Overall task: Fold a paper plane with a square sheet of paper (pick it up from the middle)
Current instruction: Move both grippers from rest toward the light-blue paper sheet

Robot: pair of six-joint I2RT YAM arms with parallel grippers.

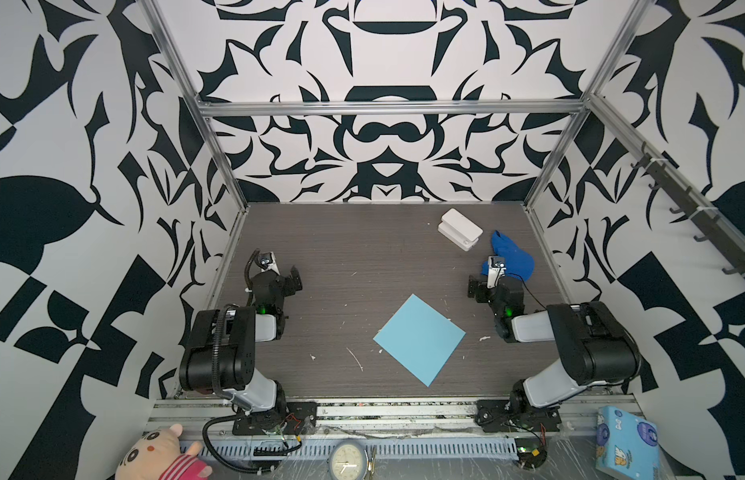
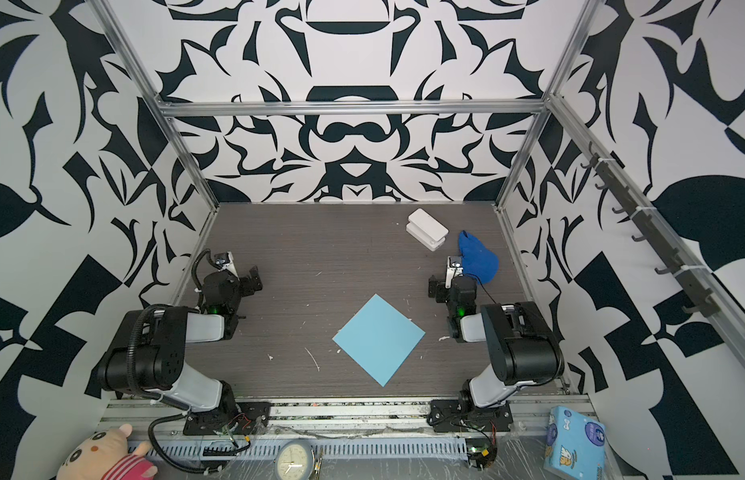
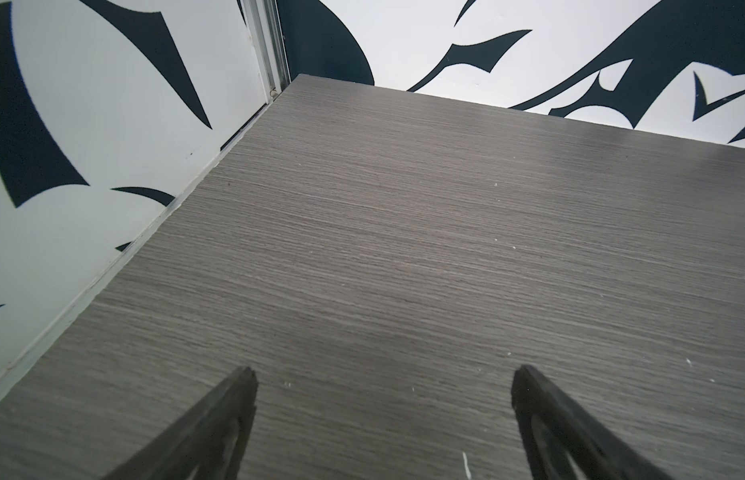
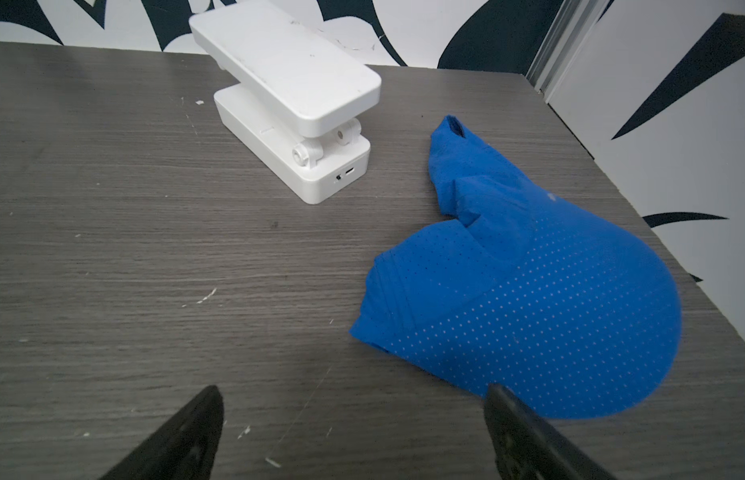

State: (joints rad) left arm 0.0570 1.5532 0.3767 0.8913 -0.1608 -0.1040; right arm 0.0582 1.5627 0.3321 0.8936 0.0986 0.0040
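- Near the front middle of the surface [image 1: 354, 249], a little toward the right arm, the square sheet of paper [image 1: 419, 338] lies flat and unfolded. It is turned like a diamond: one corner points to the back wall [image 1: 383, 158], the opposite corner to the front rail [image 1: 395, 409], and the other two toward the arms.
- Being square, it has no longer side; in both top views its diagonals run front-to-back and side-to-side.
- The surface is grey wood-grain, flecked with white scraps and scratches. Black-and-white patterned panels on an aluminium frame [image 1: 387, 109] close it in at the back and both sides.
- The left pincer [image 3: 385, 370] is spread wide above bare surface near the left side, well apart from the sheet.
- The right pincer [image 4: 353, 388] is also spread wide, just beside a royal-blue perforated cap [image 4: 529, 291]; whether a finger touches the cap I cannot tell.
- A white hinged device [image 4: 292, 104] sits near the cap, toward the back right corner.
- A light-blue printed cardboard box [image 1: 626, 442] stands beyond the front rail at the right; its contents are hidden.
- A plush toy [image 1: 163, 457] and a clock [image 1: 348, 461] lie along that front edge.
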